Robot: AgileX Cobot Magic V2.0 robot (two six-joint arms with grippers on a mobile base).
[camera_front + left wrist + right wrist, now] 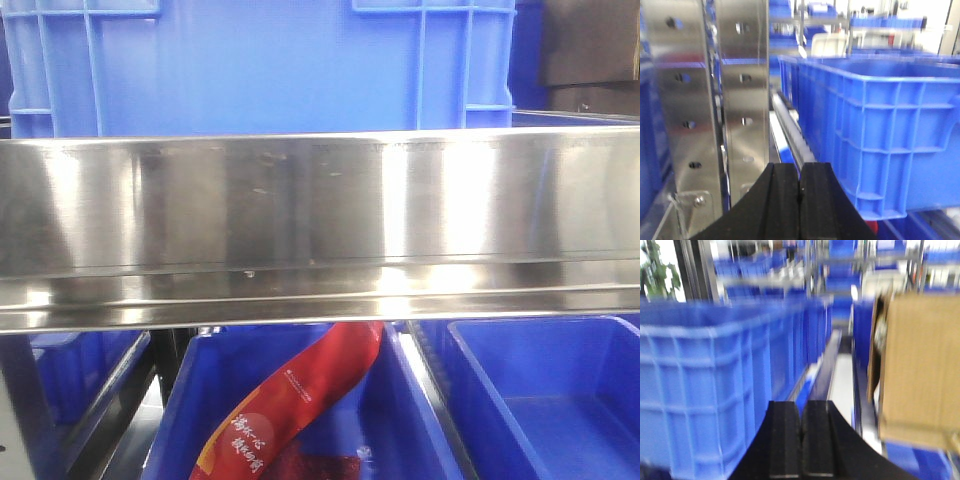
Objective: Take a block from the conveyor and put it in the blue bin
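Observation:
No block and no conveyor belt show in any view. My left gripper [800,172] is shut and empty, its black pads pressed together, beside a large blue bin [880,130] on its right. My right gripper [801,412] is also shut and empty, with the same large blue bin [715,385] on its left. In the front view a blue bin [270,65] stands behind a steel shelf rail [320,200], and open blue bins [560,400] sit below it. Neither gripper shows in the front view.
A perforated steel upright [710,100] stands left of my left gripper. A brown cardboard box [920,370] hangs close on the right of my right gripper. A red printed packet [290,410] lies in the lower middle bin. More blue bins fill the racks behind.

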